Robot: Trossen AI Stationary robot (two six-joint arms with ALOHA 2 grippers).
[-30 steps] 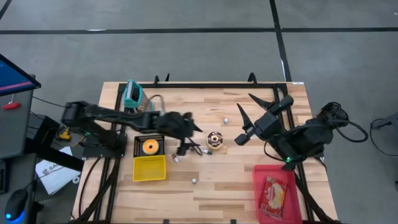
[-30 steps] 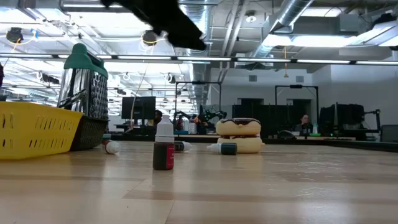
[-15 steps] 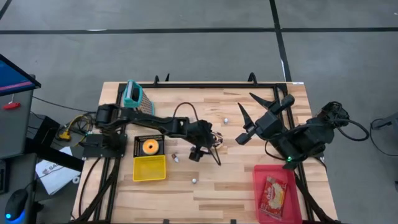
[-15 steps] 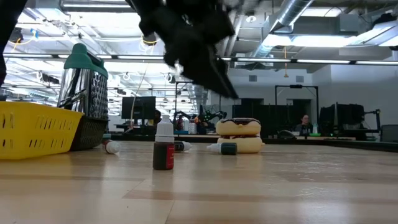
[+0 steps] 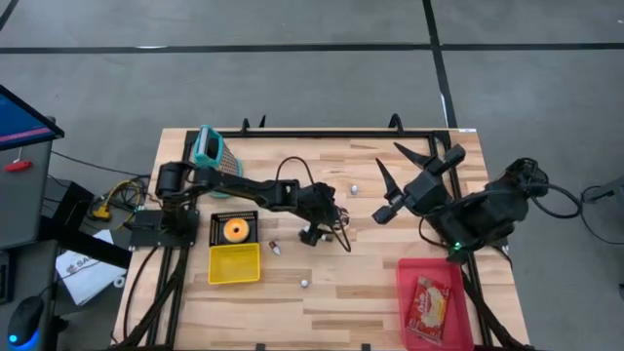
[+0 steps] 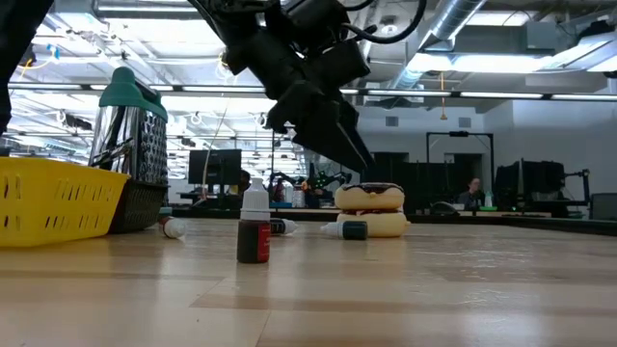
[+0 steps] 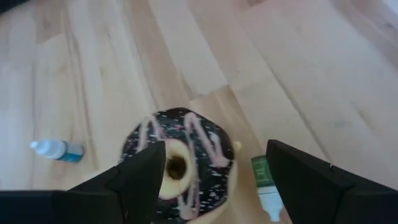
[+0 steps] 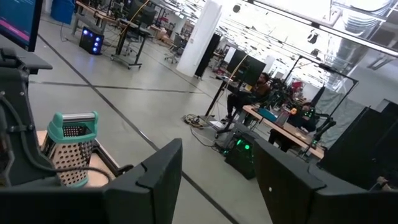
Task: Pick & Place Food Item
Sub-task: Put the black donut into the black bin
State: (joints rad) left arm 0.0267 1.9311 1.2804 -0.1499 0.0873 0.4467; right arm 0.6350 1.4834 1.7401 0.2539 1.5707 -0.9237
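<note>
Left gripper (image 7: pixel 211 180) spread wide over chocolate doughnut (image 7: pixel 180 165), grasping nothing, small white-capped green bottle (image 7: pixel 266 186) just beside, right gripper (image 5: pixel 414 171) raised apart, fingers spread, empty

Pale planked wood table (image 5: pixel 370 292) with a smooth satin finish, glossy chocolate-iced doughnut (image 7: pixel 180 165) streaked with pink, yellow slotted plastic basket (image 5: pixel 235 263), shiny metal grater (image 6: pixel 128 145) with a teal plastic handle, red plastic tray (image 5: pixel 434 302), matt black end effector fingers (image 7: pixel 140 180)
</note>
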